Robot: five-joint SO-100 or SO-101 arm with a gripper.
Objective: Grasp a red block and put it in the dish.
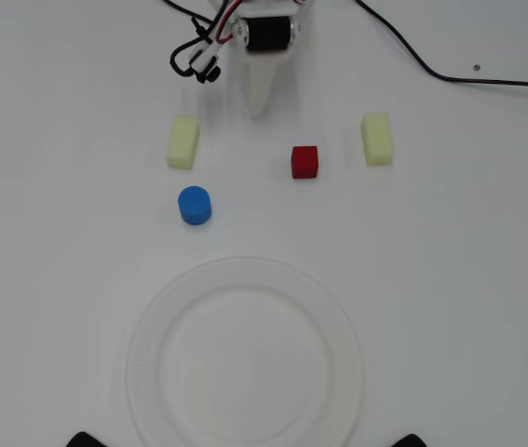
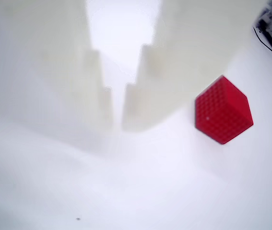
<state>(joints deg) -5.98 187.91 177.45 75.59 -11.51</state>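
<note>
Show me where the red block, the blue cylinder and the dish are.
red block [image 1: 304,161]: overhead view, on its top face.
blue cylinder [image 1: 195,205]: overhead view, on its round top.
dish [image 1: 144,328]: overhead view, on the ribbed rim at its left side.

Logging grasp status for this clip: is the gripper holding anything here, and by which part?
Nothing is held. The gripper has only a narrow empty gap between its fingers, and the red block sits apart beside it on the table.
</note>
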